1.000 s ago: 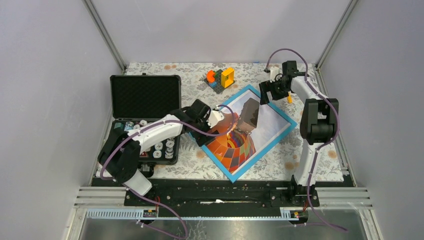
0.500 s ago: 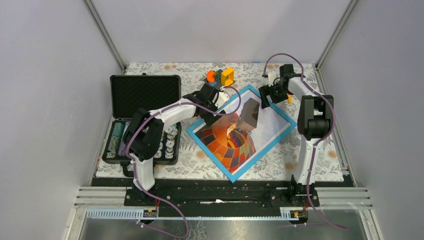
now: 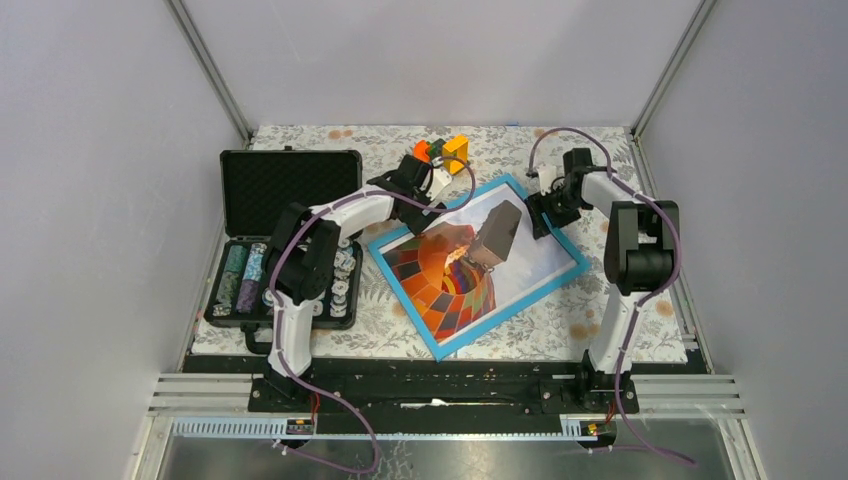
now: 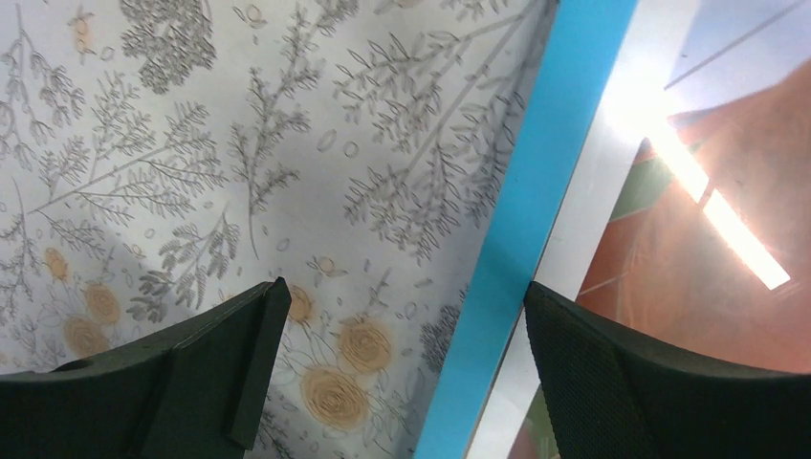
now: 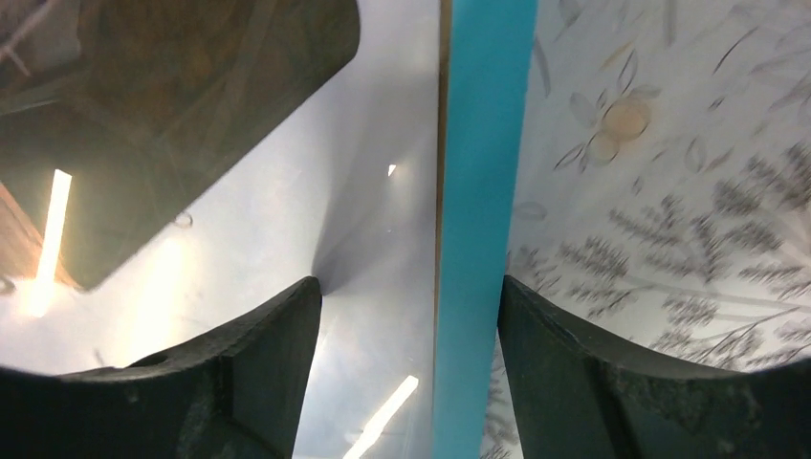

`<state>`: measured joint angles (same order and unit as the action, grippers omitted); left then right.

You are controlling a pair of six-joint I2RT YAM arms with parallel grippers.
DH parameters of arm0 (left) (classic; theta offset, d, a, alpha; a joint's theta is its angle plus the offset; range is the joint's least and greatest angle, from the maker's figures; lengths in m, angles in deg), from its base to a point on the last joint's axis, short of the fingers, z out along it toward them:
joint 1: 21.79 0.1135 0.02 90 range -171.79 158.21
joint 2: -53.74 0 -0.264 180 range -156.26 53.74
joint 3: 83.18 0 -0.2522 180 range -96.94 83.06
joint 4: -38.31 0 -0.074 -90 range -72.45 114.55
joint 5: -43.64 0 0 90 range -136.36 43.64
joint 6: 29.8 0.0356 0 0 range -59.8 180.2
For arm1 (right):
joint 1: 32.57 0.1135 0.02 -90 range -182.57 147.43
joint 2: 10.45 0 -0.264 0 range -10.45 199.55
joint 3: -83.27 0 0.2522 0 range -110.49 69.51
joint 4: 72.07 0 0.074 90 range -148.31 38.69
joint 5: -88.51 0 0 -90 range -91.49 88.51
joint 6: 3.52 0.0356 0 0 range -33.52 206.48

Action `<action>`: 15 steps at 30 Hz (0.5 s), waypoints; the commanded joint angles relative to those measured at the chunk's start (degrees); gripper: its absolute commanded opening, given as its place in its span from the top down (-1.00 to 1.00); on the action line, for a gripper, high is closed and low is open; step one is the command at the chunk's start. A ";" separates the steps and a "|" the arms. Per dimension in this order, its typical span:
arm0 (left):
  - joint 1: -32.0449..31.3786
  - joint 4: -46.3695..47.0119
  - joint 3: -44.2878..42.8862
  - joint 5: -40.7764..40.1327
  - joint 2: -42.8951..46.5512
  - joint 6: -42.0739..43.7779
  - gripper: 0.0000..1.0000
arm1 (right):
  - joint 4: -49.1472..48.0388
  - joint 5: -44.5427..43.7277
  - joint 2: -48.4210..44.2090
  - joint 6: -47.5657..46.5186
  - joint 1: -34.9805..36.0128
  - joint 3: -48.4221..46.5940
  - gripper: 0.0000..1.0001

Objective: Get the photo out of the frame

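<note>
While the frame point(image 3: 512, 308) is lying flat and skewed on the floral tablecloth point(image 3: 560, 330) around mid-table, the photo point(image 3: 450, 285) is sitting inside it face up. Balloon colours are pointing toward the near-left and the brown basket toward the far corner. The blue border is showing all round the print. The front is catching glare, with bright strips showing in both wrist views.

The left gripper point(image 4: 404, 289) is hanging over the frame's far-left edge with its jaws spread wide and nothing between them gripped. In the left wrist view one of its fingers point(image 4: 191, 373) is sitting over bare tablecloth and the other over the photo side, so the blue border is running up between them. Whether the tips are touching the surface, I cannot tell.

The right gripper point(image 5: 409, 287) is sitting low over the far-right edge with its jaws apart and not clamped on anything. In the right wrist view one finger point(image 5: 191, 382) is hanging over the glossy pale-sky part of the print. The other is hanging over tablecloth just outside the border, which has a gap only on the print side. Contact with the front is unclear here too.

A black case point(image 3: 290, 190) is lying open on the left of the table, just beside the frame's left corner, with small round items in its near half. Coloured blocks point(image 3: 443, 155) are standing at the far edge, close behind the left wrist.
</note>
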<state>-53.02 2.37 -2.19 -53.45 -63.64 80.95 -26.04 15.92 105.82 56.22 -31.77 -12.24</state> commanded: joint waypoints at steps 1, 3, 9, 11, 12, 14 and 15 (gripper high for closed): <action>1.83 2.62 -4.97 -2.58 -4.68 0.71 -0.96 | 4.75 -0.64 -5.51 -1.27 -0.45 6.06 -0.45; 1.85 2.66 -7.92 -2.86 -6.73 1.01 -0.96 | 5.38 0.58 -8.02 -0.73 -0.44 8.53 -0.44; 1.70 0.44 -19.42 -1.42 -13.74 -0.45 -0.96 | 10.66 7.38 -15.25 -2.25 0.26 15.78 -0.45; 1.64 -1.40 -23.17 0.08 -15.86 -1.68 -0.95 | 13.62 8.42 -17.29 -3.96 1.13 17.14 -0.46; 1.49 -2.02 -24.54 0.79 -16.57 -2.02 -0.95 | 15.20 9.62 -18.31 -4.95 1.65 17.84 -0.46; 1.29 -2.36 -25.54 1.76 -16.17 -2.80 -0.95 | 17.69 11.78 -20.54 -6.59 2.75 18.81 -0.48; 1.32 -2.66 -25.46 2.46 -15.21 -3.24 -0.95 | 18.53 12.32 -21.50 -7.05 3.24 18.79 -0.48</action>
<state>-51.90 0.45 -24.79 -52.99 -78.68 80.08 -15.74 21.76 90.03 53.20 -31.03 5.66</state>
